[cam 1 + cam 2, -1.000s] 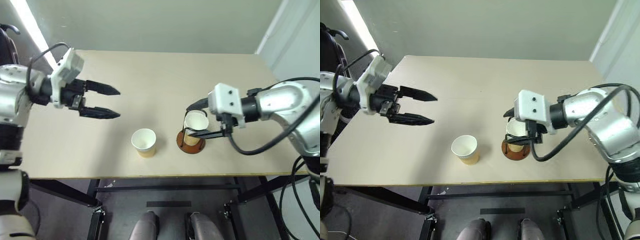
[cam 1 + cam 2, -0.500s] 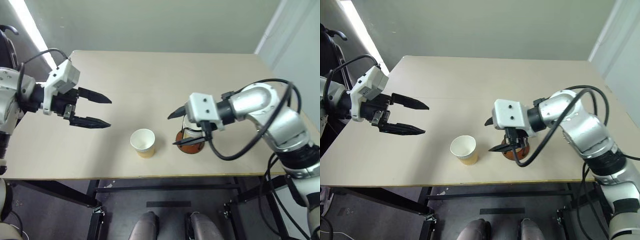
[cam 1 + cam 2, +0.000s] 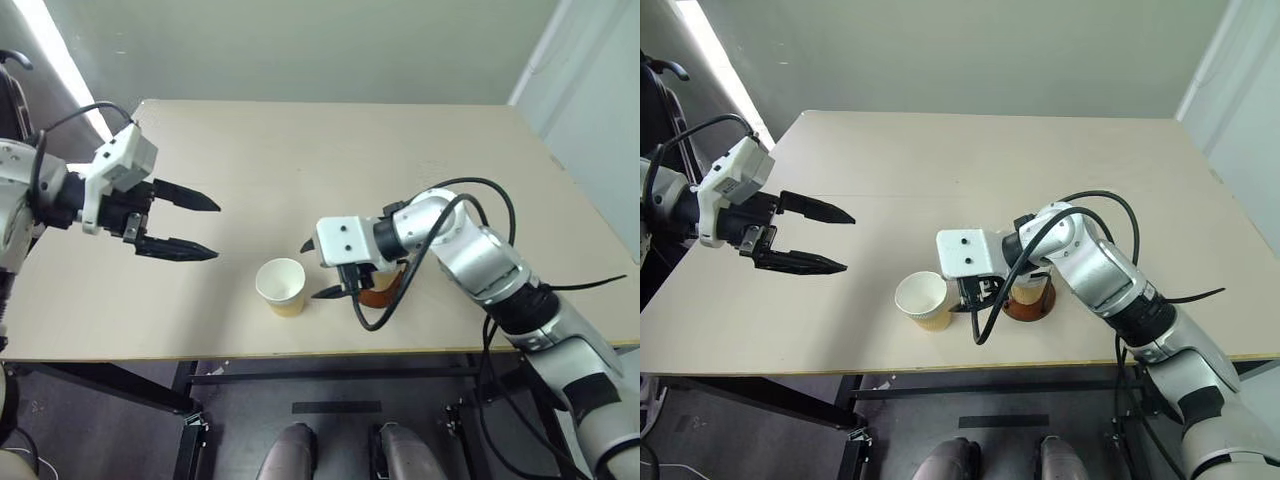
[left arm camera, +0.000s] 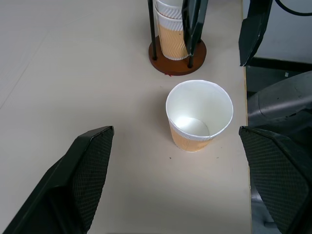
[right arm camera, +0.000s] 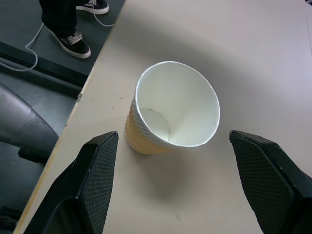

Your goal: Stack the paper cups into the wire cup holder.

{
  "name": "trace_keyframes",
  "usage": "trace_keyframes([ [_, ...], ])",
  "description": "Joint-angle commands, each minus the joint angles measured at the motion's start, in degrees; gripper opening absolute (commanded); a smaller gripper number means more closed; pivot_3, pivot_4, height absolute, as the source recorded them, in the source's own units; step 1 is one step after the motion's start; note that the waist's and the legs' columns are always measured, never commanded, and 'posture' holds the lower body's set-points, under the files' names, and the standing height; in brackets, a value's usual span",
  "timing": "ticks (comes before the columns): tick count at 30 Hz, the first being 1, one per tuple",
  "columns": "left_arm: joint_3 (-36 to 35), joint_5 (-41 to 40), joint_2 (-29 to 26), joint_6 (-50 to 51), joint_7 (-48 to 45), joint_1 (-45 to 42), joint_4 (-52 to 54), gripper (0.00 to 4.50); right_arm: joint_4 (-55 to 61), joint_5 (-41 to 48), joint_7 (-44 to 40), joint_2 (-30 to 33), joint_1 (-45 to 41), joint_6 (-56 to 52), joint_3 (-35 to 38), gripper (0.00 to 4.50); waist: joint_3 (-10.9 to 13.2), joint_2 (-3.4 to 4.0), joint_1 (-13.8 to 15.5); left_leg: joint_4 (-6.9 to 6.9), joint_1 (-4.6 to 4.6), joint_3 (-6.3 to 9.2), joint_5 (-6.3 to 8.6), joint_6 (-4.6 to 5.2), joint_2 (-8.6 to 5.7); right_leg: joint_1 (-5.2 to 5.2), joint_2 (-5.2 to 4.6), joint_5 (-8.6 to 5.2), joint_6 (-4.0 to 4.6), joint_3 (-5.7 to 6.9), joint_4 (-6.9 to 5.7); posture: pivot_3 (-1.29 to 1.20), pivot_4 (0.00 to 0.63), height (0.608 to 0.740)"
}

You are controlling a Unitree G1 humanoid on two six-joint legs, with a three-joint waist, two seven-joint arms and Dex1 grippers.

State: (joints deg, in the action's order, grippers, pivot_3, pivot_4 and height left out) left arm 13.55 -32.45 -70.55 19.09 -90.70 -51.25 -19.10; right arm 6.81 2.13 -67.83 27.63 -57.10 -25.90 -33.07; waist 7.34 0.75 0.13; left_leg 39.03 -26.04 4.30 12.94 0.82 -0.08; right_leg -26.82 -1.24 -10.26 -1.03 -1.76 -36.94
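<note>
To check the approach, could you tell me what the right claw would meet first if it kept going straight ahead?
Most likely the loose paper cup: it stands upright, centred ahead of the open right claw.

A pale beige table (image 3: 300,140) is seen, backed by a plain greyish wall (image 3: 300,45). A dark floor (image 5: 29,29) lies beside the table edge, where a person's dark shoes (image 5: 78,44) with white soles and a white cable (image 5: 22,46) are seen.

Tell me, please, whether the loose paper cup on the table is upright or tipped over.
Upright. The loose paper cup stands on its base on the table, its open white mouth facing up and nothing inside.
</note>
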Motion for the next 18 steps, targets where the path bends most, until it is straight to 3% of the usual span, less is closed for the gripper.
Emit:
trace_keyframes([
  [1,-1.0,-1.0,-1.0,-0.7,-1.8,-0.3,1.2,4.41,0.0,-1.5,-0.7,-1.0,-1.2,1.8,-0.5,3.67,0.0,0.00,0.0,-0.05,0.00,0.00,-0.01,-0.03,0.02,-0.02,0.00,-0.01,0.02,0.01,-0.01,0.00,0.150,0.740],
  [18,0.1,-0.5,0.8,-1.6,-1.8,-1.1,0.6,4.41,0.7,-7.4,-2.7,-3.7,0.9,5.0,-4.6,3.67,0.0,0.00,-0.1,-0.13,0.03,0.04,-0.11,-0.15,0.09,-0.06,0.04,0.08,0.21,0.09,-0.06,0.00,0.150,0.740],
])
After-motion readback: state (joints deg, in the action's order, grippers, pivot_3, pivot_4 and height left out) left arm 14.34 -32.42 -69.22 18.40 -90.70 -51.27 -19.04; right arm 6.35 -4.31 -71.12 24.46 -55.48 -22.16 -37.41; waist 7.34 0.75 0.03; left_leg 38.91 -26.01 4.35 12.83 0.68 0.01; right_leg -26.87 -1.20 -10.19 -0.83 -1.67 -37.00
